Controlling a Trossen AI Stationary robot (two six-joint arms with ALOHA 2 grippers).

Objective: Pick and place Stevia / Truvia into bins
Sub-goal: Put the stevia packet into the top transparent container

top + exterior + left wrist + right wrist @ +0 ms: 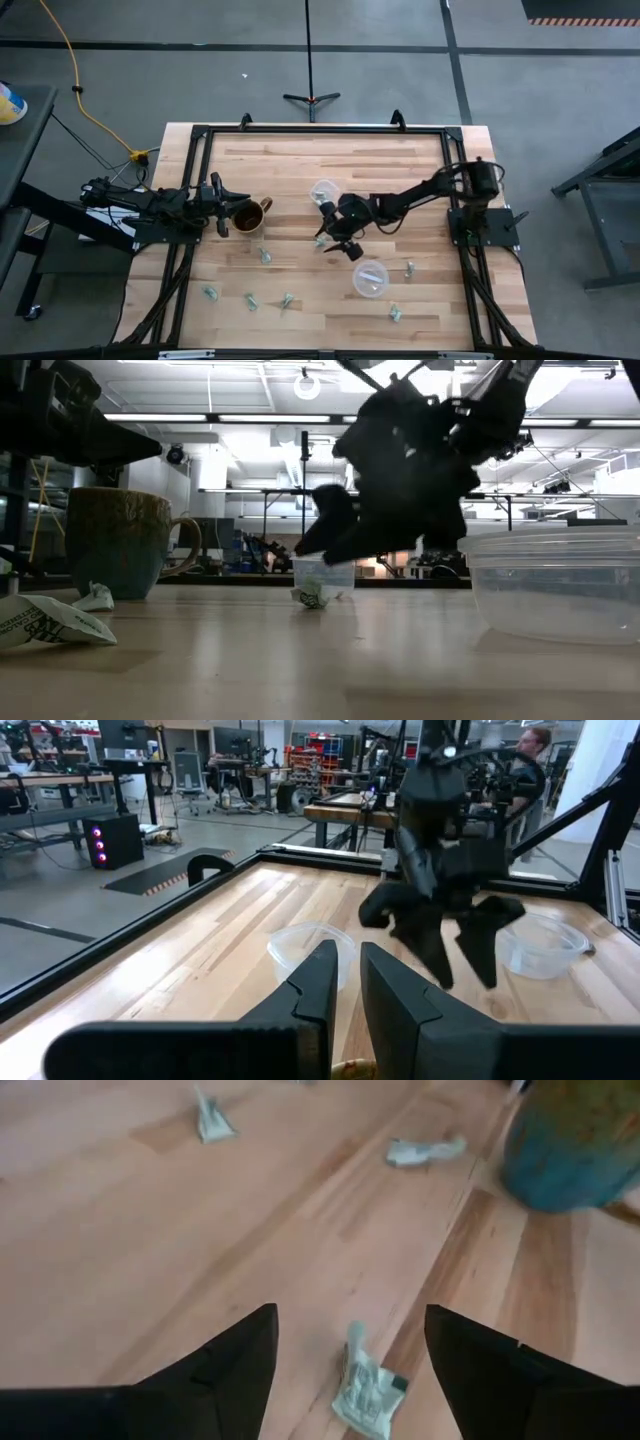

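My right gripper (336, 238) (350, 1315) hangs open just above the table's middle, one finger on each side of a crumpled green-and-white Stevia packet (366, 1385) that lies flat on the wood, untouched. Other packets (265, 255) (250, 298) (395, 313) lie scattered over the near half. One clear cup (324, 190) stands just beyond the right gripper, the other (370, 277) near and to its right. My left gripper (222, 208) (348, 970) waits at the left by the brown-gold mug (248, 215), its fingers a narrow gap apart.
The mug (120, 540) stands left of centre with packets (50, 622) (95, 597) beside it. A black frame (320, 128) runs along the table's far edge and sides. Bare wood lies along the far half.
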